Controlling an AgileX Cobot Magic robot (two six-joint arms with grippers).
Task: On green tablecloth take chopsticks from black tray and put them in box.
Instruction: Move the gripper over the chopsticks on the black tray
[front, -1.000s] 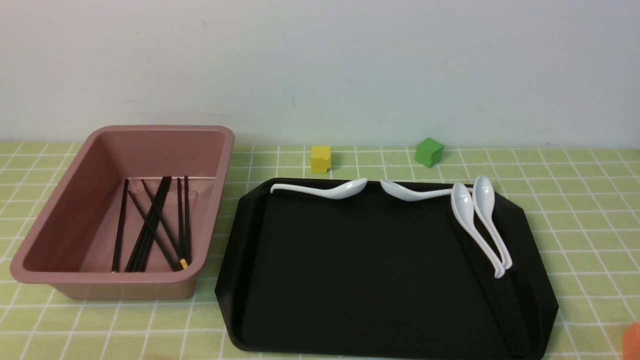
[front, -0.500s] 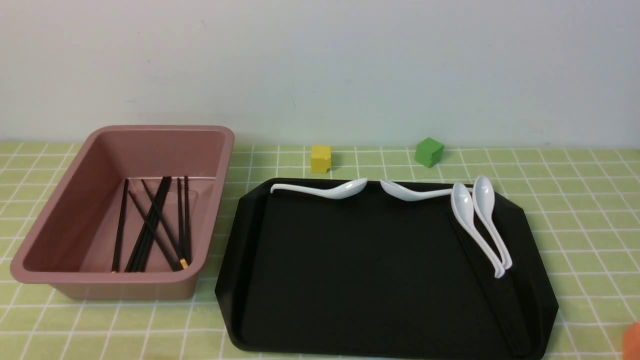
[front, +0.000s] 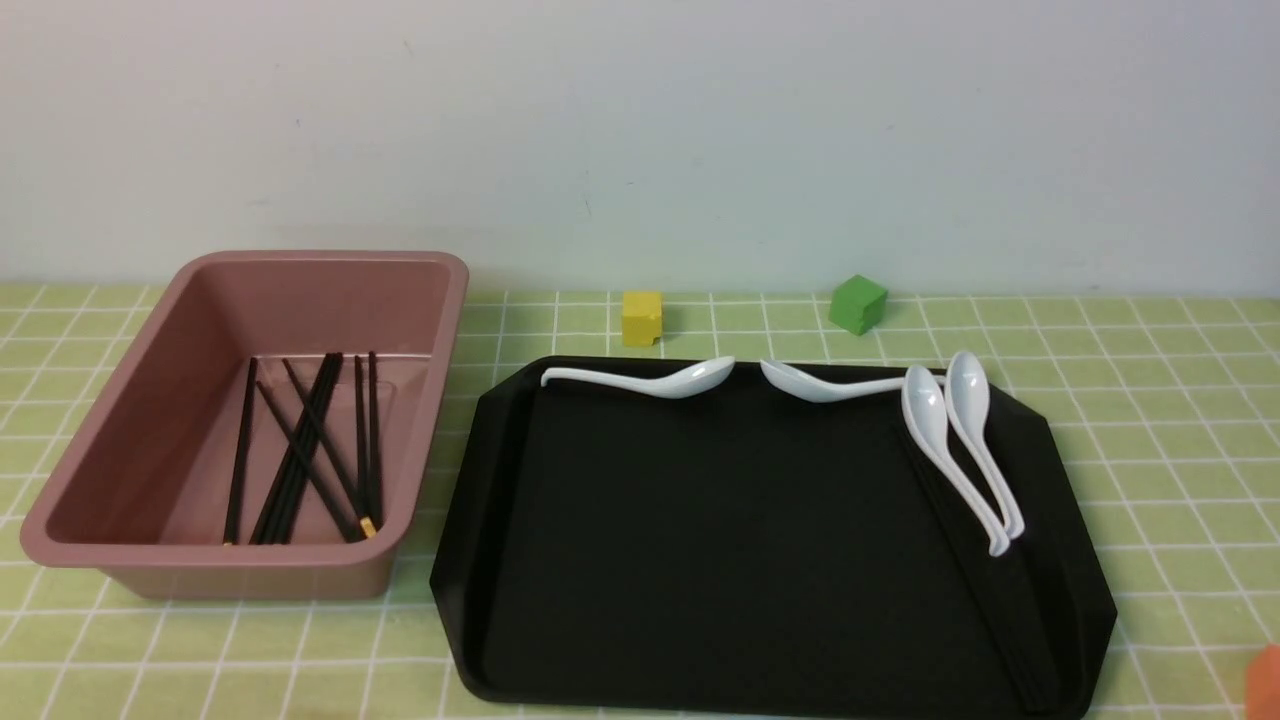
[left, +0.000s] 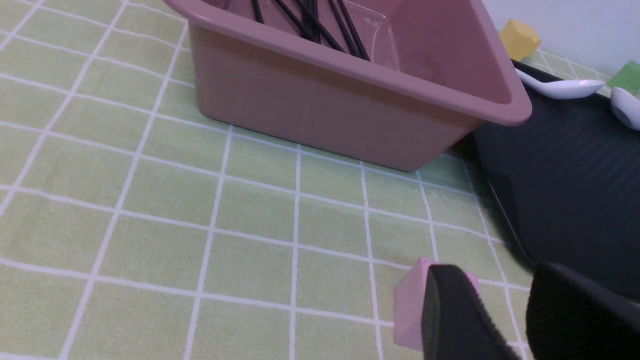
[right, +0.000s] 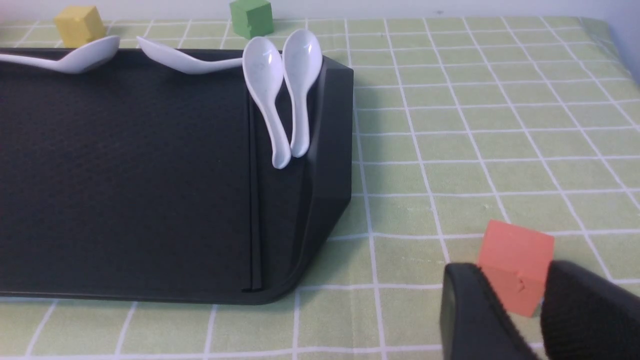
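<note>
On the green tablecloth (front: 1150, 400) the black tray (front: 720, 540) holds a few black chopsticks (front: 988, 610) along its right side, partly under two white spoons (front: 960, 450). In the right wrist view these chopsticks (right: 254, 225) lie straight beside the tray's rim. The pink box (front: 120, 420) stands left of the tray with several chopsticks (front: 300, 450) inside. My left gripper (left: 500, 280) is open and empty, low over the cloth near the box (left: 325, 110) and the tray's corner. My right gripper (right: 510, 277) is open and empty, over the cloth right of the tray (right: 125, 165). Neither gripper shows in the front view.
Two more white spoons (front: 650, 380) lie along the tray's far rim. A yellow cube (front: 641, 318) and a green cube (front: 857, 304) sit behind the tray. A pink cube (left: 410, 310) lies by my left fingers. An orange cube (right: 515, 265) lies just beyond my right fingers.
</note>
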